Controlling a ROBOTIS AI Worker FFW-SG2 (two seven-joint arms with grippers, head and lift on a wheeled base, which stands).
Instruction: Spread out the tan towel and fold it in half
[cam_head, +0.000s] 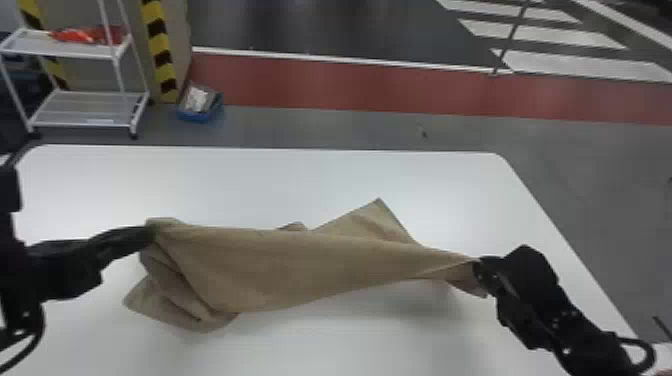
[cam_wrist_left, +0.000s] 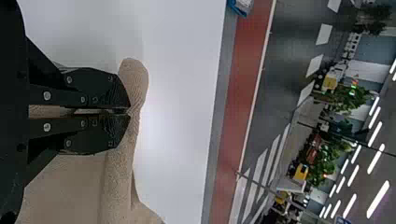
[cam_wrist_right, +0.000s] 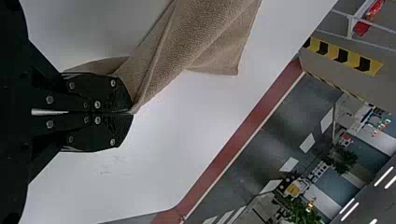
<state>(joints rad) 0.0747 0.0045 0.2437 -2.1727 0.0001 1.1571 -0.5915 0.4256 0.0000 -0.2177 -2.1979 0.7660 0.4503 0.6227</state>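
Closest to the head camera was the right arm (cam_head: 580, 330), which occupied the lower right part of the head view. At its end, the right gripper (cam_wrist_right: 132, 113) was closed on one end of the tan towel (cam_head: 300, 270), and it held only a narrow bit of cloth at the fingertips. On the other side, the left gripper (cam_wrist_left: 128, 112) was also closed, with the opposite end of the towel pinched between its fingers.

The towel was above the white table (cam_head: 300, 175), between the two grippers, and its long axis ran across from one to the other, more or less from side to side. Its upper part was drawn rather tight, while some loose folds (cam_head: 180, 310) hung on the robot's side, near the left gripper. A pointed corner (cam_head: 382, 220) stuck out on the far side, and the right gripper was the nearer one to it.

The step in hand seemed to be the spreading, and the work looked to be at an early stage, because the cloth was bunched and the half fold was not made. The next move was probably for the left gripper to open and let go of its end, while the right kept hold. The small hold on the right might slip if the arms pulled too strongly, and the folds on the left could become trapped underneath.
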